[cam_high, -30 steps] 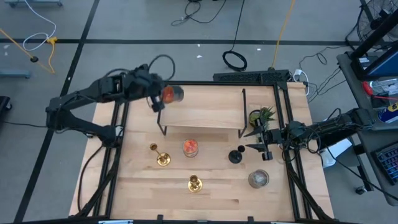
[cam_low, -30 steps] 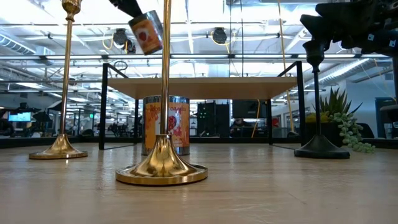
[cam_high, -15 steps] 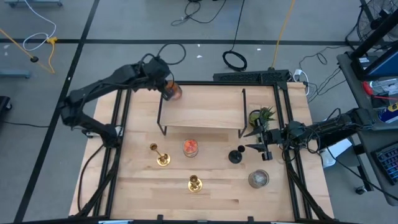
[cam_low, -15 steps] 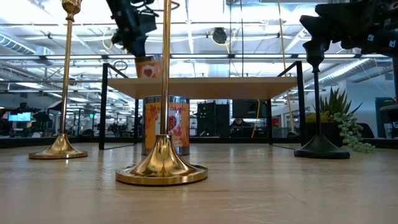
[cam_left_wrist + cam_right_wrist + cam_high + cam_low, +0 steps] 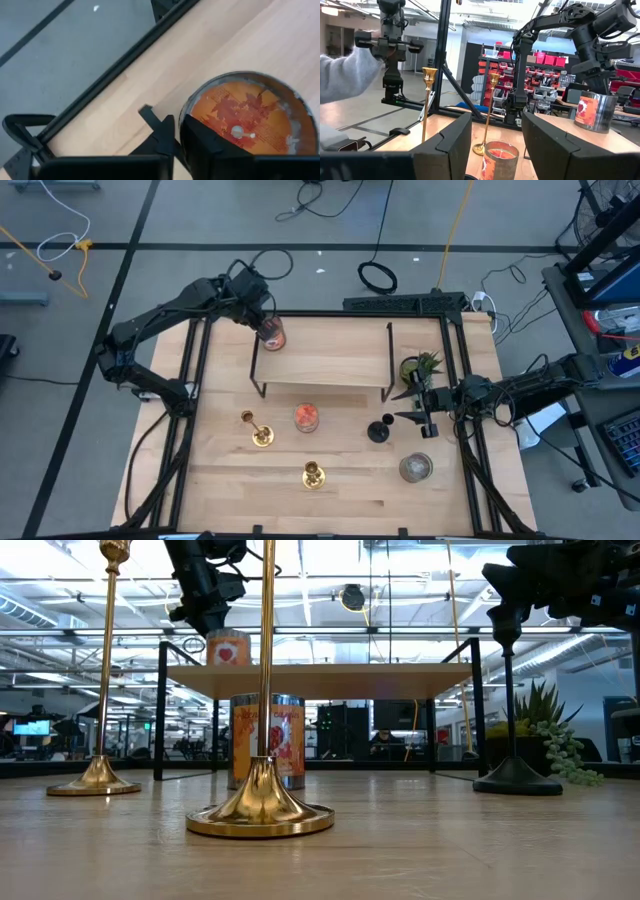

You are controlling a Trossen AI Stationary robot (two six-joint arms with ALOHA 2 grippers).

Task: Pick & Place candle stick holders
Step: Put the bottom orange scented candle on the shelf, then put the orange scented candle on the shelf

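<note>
Orange wax (image 5: 245, 122) in shelf-top jar (image 5: 271, 335)

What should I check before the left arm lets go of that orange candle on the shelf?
1. Jar sits on the shelf: ok, its base meets the shelf top in the low view.
2. Jar upright: ok.
3. Jar away from the shelf's edge: not ok, it stands near a corner.
4. Left gripper grip: starting to open at the jar.
5. Right gripper out of the way: ok, beside the black holder.
6. Gold holders upright: ok.
</note>
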